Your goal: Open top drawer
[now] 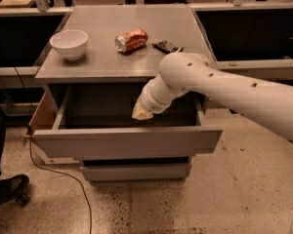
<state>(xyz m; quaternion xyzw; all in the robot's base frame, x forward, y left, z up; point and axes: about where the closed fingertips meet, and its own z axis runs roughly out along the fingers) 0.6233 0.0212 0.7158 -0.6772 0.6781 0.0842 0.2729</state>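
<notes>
The top drawer (127,141) is a wide plain grey handleless drawer, pulled well out of the grey cabinet, with its shallow dark box showing behind the flat front panel. My gripper (141,112) hangs at the end of the white arm, above the open drawer box, just behind and above the front panel and apart from it. Only its pale tip shows.
On the cabinet top (102,65) stand a white bowl (69,43), a lying orange can (132,39) and a dark small object (167,46). A lower drawer front (136,171) sits beneath. A cable (63,179) runs on the floor at left, by a shoe (7,189).
</notes>
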